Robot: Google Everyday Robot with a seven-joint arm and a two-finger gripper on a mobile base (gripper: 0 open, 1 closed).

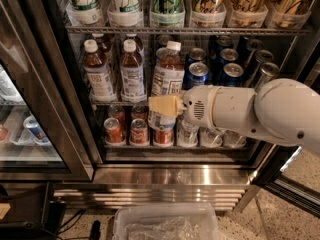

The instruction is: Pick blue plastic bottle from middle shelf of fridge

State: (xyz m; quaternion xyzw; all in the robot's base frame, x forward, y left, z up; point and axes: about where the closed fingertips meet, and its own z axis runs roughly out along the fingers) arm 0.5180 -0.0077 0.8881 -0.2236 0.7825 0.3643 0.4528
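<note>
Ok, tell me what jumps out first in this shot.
A bulky white arm reaches in from the right, its gripper at the centre of the fridge with jaws clamped on the blue plastic bottle. The bottle hangs in front of the middle shelf, blue cans just to its right.
</note>
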